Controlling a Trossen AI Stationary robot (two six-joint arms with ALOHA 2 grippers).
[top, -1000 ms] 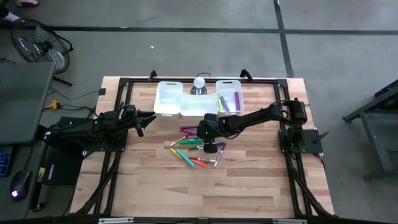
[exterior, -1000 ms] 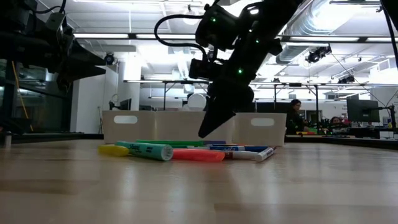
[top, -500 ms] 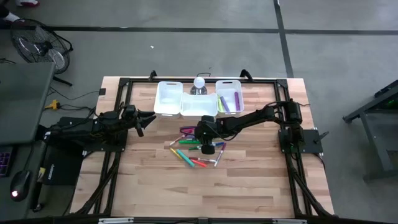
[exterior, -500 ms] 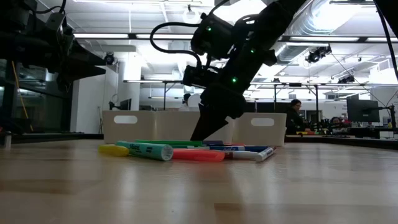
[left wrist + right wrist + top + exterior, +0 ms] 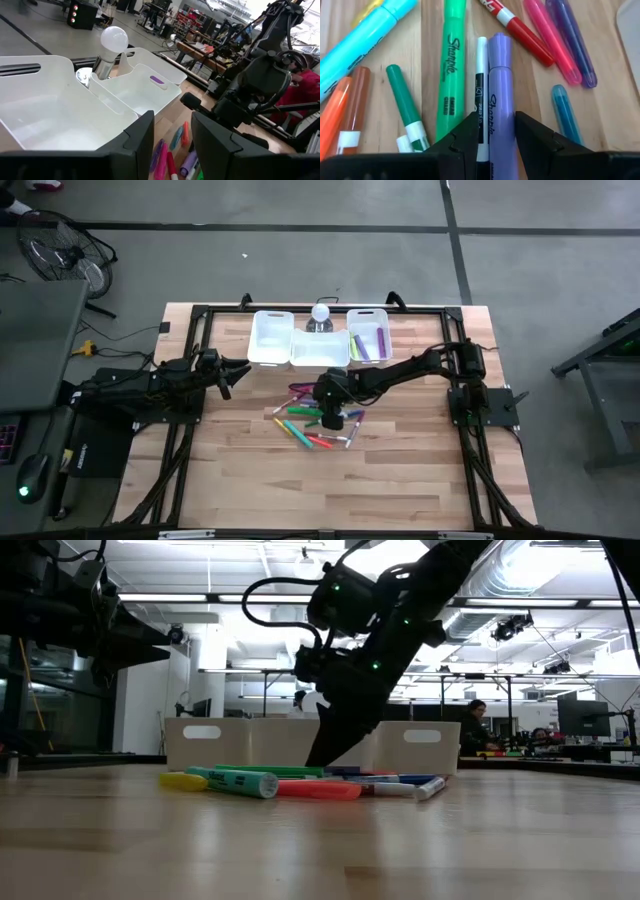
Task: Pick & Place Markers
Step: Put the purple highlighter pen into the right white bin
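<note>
Right gripper is down at the table in the marker pile, fingers part open and straddling a lilac Sharpie marker plus a thin white pen lying tight against it. Both sit between the pads; can't tell if the pads actually touch them. Nothing lifted.

Just beside that pair: green Sharpie highlighter, a small green marker, orange ones and a light blue one on one side; red marker, pink, purple and a short blue one on the other.

High view: the pile of markers lies mid-table, just in front of three white bins. The right-hand bin already has a few markers in it. A bulb-shaped thing stands behind the middle bin.

Left gripper waits at the table's left side, well apart from the pile, fingers part open on nothing.
</note>
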